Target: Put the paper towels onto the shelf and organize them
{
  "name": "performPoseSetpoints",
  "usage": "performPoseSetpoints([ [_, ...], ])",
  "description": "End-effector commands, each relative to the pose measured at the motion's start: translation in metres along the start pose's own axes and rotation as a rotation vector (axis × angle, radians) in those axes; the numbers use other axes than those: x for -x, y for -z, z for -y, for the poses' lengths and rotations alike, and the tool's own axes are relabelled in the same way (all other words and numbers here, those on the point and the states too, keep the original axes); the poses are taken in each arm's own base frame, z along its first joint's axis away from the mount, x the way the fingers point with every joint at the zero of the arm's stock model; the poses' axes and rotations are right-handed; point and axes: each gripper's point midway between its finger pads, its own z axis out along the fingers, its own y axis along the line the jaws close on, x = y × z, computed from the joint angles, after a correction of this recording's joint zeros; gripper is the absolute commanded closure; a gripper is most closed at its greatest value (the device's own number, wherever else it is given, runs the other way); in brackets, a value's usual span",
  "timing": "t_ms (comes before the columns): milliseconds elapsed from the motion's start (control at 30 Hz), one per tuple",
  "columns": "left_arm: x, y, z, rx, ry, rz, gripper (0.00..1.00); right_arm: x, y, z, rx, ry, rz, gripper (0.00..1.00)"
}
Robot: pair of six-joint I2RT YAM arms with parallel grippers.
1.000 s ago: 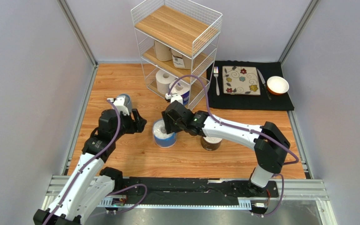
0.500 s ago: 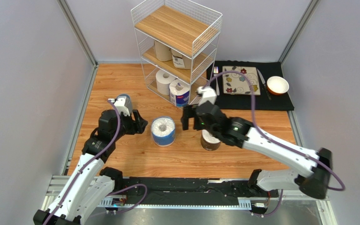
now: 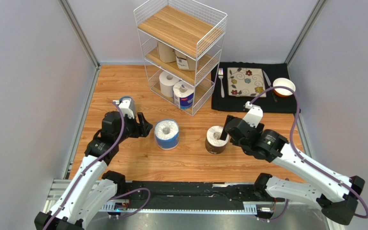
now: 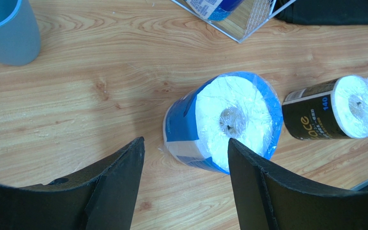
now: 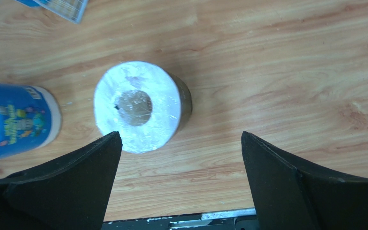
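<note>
The right gripper (image 5: 178, 143) holds its fingers wide apart, empty, above the upright dark-wrapped paper-towel roll (image 5: 138, 108) on the wooden worktop (image 5: 277, 57). It would do best to centre over the roll before descending. The left gripper (image 4: 186, 143), fingers apart, sits beside the blue-plastic-wrapped roll (image 4: 229, 120). Beyond, the white wire shelf (image 3: 176, 26) holds four rolls (image 3: 166, 82).

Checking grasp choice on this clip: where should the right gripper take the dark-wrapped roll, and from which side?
Probably from above, closing on opposite sides of its curved wall. The dark-wrapped roll stands upright, core up, apart from the blue-wrapped roll, and the open right gripper looks wide enough to straddle it.
</note>
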Motion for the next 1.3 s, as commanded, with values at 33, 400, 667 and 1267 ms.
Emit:
performPoseSetpoints([
  [33,0.009,0.001,0.008,-0.04,-0.024,0.022,0.27,-0.009,-0.011,0.0,-0.003,-0.073,-0.013,0.0],
  [400,0.0,-0.003,0.012,-0.075,-0.023,-0.001,0.27,-0.016,-0.034,-0.011,0.061,-0.108,-0.072,0.08],
  [667,-0.006,-0.015,0.014,-0.109,-0.003,0.0,0.28,-0.02,-0.039,-0.019,0.081,-0.098,-0.091,0.08],
  [1267,-0.024,-0.045,0.016,-0.11,-0.028,-0.05,0.29,-0.024,-0.05,-0.022,0.08,-0.059,-0.101,0.08],
])
